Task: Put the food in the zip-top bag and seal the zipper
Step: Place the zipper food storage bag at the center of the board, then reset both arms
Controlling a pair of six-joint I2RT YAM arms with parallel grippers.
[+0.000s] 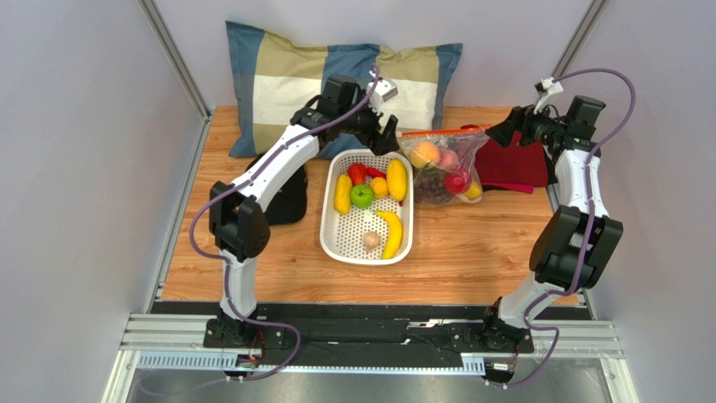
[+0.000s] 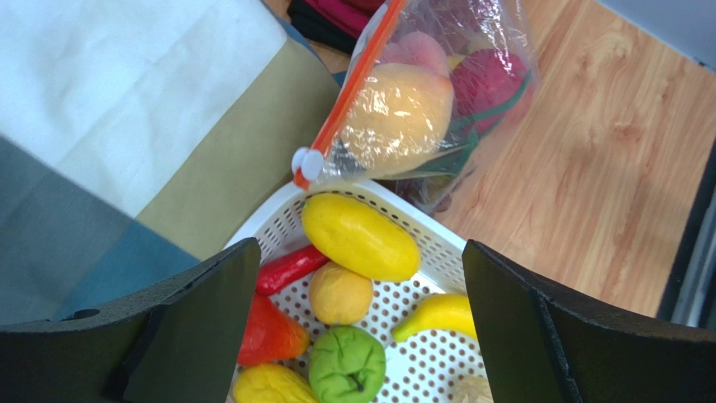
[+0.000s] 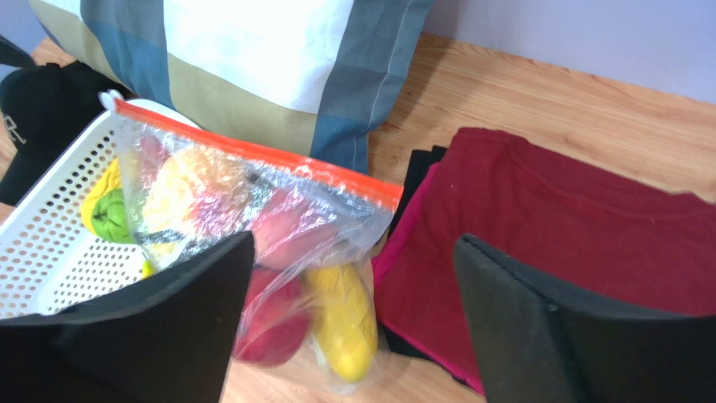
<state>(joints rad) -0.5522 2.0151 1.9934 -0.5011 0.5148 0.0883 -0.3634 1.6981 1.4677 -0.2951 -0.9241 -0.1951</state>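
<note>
Both arms are moving over the work. The left gripper (image 2: pixel 357 281) has its fingers spread wide and holds nothing. The right gripper (image 3: pixel 353 252) is likewise wide open and empty. The zip-top bag (image 3: pixel 252 210) lies just beyond the right fingertips, slumped against the white basket (image 1: pixel 336 243). It is loaded with food: a pale orange fruit (image 2: pixel 395 109), a red apple (image 3: pixel 269 332) and a yellow piece (image 3: pixel 340 332) show through the film. The zipper (image 3: pixel 252 155) runs straight across ahead of the right fingers. Its white slider (image 2: pixel 307 164) sits ahead of the left fingers, a little toward the left one and just past the basket rim. I cannot tell whether the track is fully closed.

Risks:
- The slider is small and backed by loose film, so a pinch could catch plastic rather than the slider.
- Neither end of the zipper is anchored, so a pull along it would likely drag the whole bag.
- The bag leans on the rim and may roll off it.
- A yellow fruit (image 2: pixel 360 237) and a green one (image 2: pixel 346 363) lie in the basket between the left fingers, so loading may be incomplete.

Writing: none legible. A pale mark on the black cap (image 3: pixel 34 109) is too small to read, and no label shows on the bag.
</note>
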